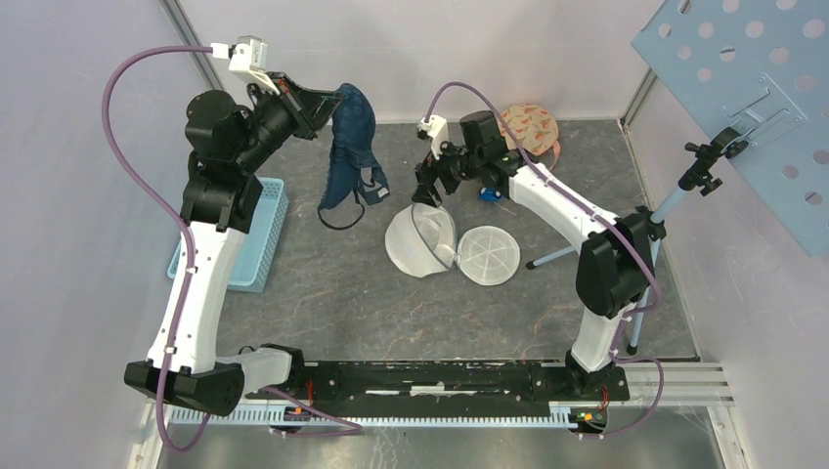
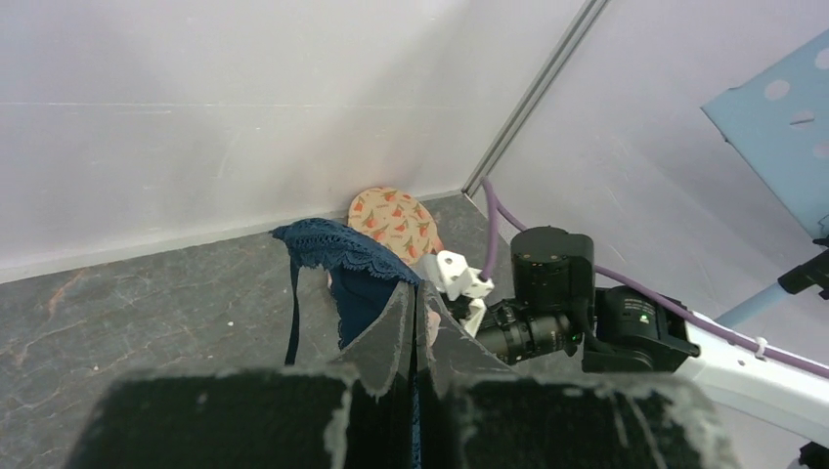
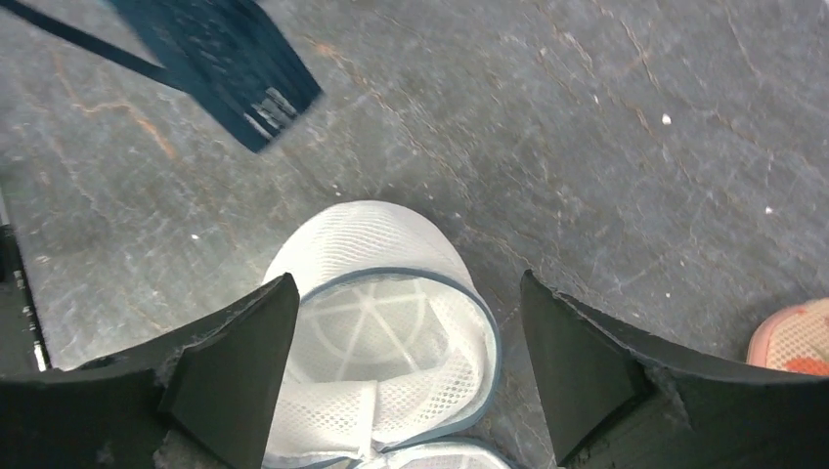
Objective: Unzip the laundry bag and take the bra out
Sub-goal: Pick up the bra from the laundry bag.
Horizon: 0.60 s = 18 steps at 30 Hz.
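Navy lace bra (image 1: 352, 147): out of the bag, hanging below the left gripper (image 1: 327, 103), straps dangling over the worktop (image 1: 323, 313).
Left jaws: pressed together on the bra's upper edge.
Right gripper (image 3: 409, 283): jaws wide apart, gripping nothing.
White mesh laundry bag (image 1: 420, 239): unzipped, mouth gaping directly beneath the right jaws, round lid (image 1: 488, 254) flat beside it.
Step in hand: likely moving the right gripper to take hold of the hanging bra.
Doing it well: firm clamp, straps lifted high, bra held steady within reach of the right jaws; blue basket (image 1: 256, 244), nearside of the left jaws, looks a fair landing spot.
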Each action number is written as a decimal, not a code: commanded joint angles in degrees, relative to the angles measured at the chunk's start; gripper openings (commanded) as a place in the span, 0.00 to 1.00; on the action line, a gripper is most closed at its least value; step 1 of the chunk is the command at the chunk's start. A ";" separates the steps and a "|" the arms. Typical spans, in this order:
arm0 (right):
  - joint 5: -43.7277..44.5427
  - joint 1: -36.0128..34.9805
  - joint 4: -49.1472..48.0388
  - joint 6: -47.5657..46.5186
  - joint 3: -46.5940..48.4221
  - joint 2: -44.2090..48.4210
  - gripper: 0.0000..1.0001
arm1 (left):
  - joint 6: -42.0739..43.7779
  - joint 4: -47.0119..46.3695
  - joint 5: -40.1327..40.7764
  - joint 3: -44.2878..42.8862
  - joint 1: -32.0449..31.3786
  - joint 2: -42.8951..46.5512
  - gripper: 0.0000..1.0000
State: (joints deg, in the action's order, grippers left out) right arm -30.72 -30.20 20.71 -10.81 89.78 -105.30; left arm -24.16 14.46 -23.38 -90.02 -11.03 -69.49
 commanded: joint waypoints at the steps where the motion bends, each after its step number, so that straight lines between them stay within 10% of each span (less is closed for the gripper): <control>1: -7.79 0.22 -2.75 -1.05 3.15 6.18 0.92 | -6.64 -4.61 -1.42 0.74 0.78 0.47 0.02; 18: 5.04 -10.78 -21.87 5.10 -1.12 11.47 0.98 | -14.36 -8.25 -0.21 3.07 1.27 -0.12 0.02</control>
State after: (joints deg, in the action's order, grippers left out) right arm -31.73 -39.13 2.48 -5.65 87.46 -93.49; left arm -34.28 10.20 -23.51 -86.80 -10.20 -69.97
